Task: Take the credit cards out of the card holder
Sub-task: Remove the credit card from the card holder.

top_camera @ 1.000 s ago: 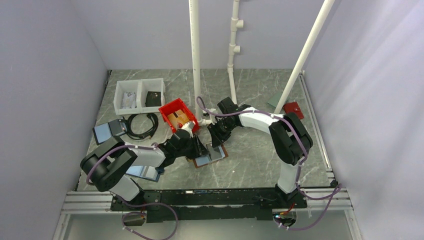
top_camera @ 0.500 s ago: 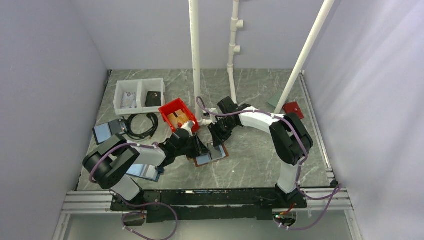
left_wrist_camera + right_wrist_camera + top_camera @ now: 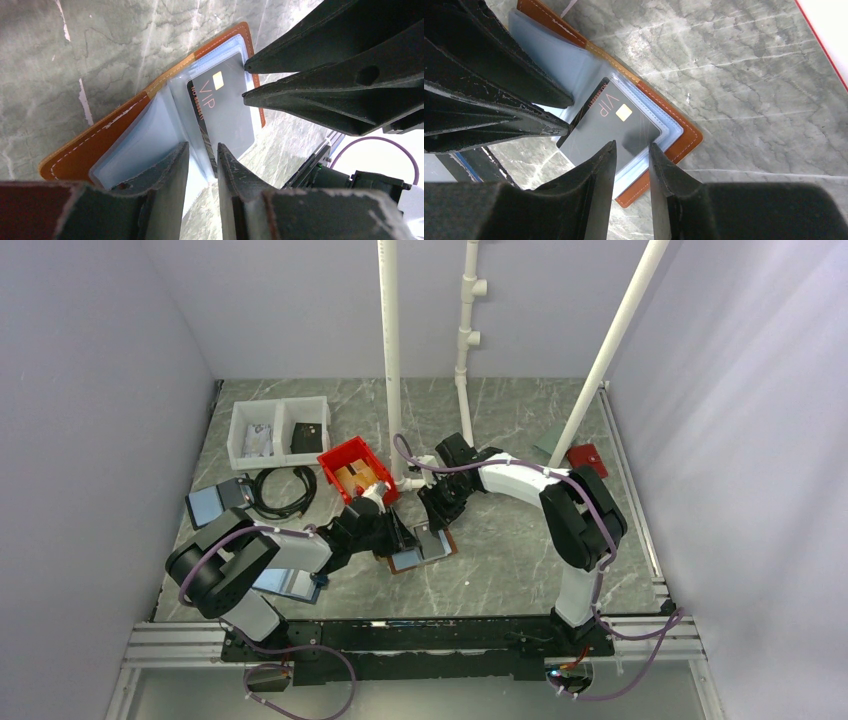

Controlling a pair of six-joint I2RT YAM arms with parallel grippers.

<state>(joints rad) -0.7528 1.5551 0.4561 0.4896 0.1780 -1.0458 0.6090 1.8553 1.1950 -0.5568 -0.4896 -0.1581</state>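
The card holder (image 3: 70, 162) lies open on the surface (image 3: 520, 560) between the arms, its dark VIP card (image 3: 225, 115) showing among the clear sleeves. The left pincer (image 3: 202, 150), narrowly parted and grasping nothing, bears down near the fold. Beyond it the right pincer (image 3: 631, 149), equally parted, straddles the card's edge, perhaps touching it. Nothing has visibly shifted over the last second, so no card is out yet.

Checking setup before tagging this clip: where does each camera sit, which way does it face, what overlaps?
Top external: above and behind the robot, looking down at the table; left arm and right arm show.
Left wrist: on the left arm, looking down past the left gripper at the card holder.
Right wrist: likewise, past the right gripper.
Shared: both wrist views show the grey VIP card.
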